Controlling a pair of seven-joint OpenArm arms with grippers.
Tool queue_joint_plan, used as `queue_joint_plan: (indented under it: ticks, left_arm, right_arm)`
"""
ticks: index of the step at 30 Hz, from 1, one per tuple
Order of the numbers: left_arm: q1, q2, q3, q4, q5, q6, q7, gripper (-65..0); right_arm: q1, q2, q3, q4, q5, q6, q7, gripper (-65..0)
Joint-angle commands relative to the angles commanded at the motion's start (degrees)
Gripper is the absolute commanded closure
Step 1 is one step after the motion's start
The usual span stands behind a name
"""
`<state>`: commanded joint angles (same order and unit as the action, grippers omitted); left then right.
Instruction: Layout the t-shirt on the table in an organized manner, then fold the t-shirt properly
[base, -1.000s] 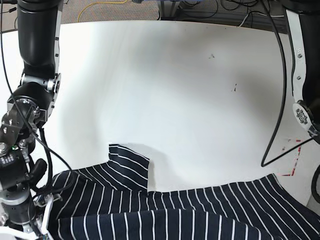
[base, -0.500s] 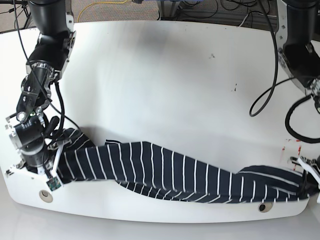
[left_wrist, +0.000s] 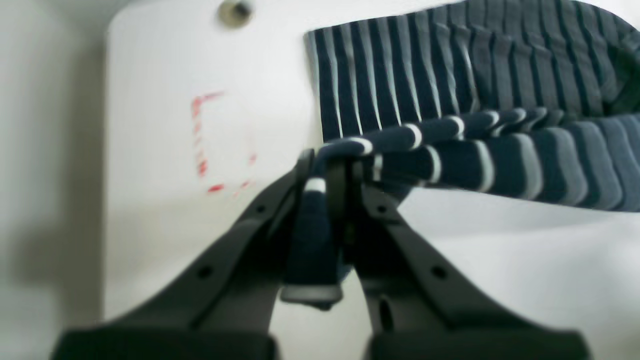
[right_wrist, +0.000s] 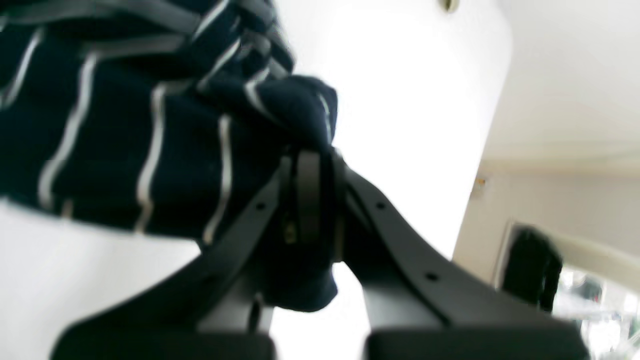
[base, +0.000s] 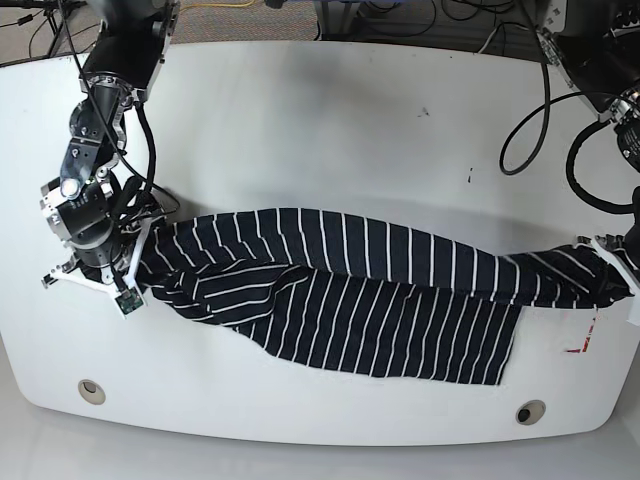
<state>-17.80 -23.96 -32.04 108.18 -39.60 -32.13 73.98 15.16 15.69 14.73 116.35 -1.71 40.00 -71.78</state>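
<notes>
- Since half a second ago you have drawn the t-shirt (base: 350, 300) further onto the table (base: 330, 150): it then lay as a narrow twisted band near the near edge, and now it reaches further in and hangs broader, with a wide panel spread flat below the stretched upper edge. Both arms have moved away from the near edge with it.
- Your left gripper (left_wrist: 330, 172) has its jaws pressed together on a bunched fold of the striped cloth; a tuck of fabric hangs down between the two black fingers (left_wrist: 400, 235) toward the camera.
- From that grip the shirt runs off to the gripper's right in a taut ridge, and a flat pleated stretch lies on the table beyond it.
- Just left of the left gripper, in its wrist view, you see the red-and-white tape rectangle (left_wrist: 220, 142), and further out a metal grommet (left_wrist: 235, 11) near the table's corner.
- Your right gripper (right_wrist: 312, 165) is likewise clamped on a wad of the shirt, which bulges over the fingertips and spreads away to the gripper's left.
- Beyond the right gripper lies bare white tabletop, with a second grommet (right_wrist: 450, 5) at the far edge of the wrist view.
- In the base view the shirt spans between your two grippers, the right one (base: 135, 265) at one end and the left one (base: 612, 268) at the other, its lower panel resting on the table just in from the two grommets.
</notes>
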Motion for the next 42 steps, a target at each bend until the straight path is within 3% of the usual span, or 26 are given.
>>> queue_joint_plan:
  ticks: [6,11,21,28,42]
  left_arm:
    - [-12.4,0.0,0.88,-1.14,0.53,0.26,0.18,0.0]
    - [-28.75,-0.97,5.8,-6.15,1.41,0.44,0.18,0.0]
    - [-57.2,-1.14,13.98,-17.32,6.42,0.35,-0.35,0.0]
    - [-57.2,-1.05,16.79,-20.13,6.24,0.35,-2.2,0.0]
    - [-57.2,-1.23,16.97,-18.73,6.07,0.18,-2.11,0.0]
  right_arm:
    - [10.99,1.05,-4.84,-0.35,-0.09,0.0,0.0,-0.5]
    - [23.82,3.34,-12.31,-0.35,-0.09,0.0,-0.26,-0.5]
    - [48.26,6.33,-21.89,-1.76,-0.09,0.0,-0.35,-0.6]
    - [55.47,7.12,-25.41,-1.85,-0.09,0.0,-0.53,-0.6]
    - [52.31,8.26,-25.49,-1.58,-0.09,0.0,-2.55,-0.6]
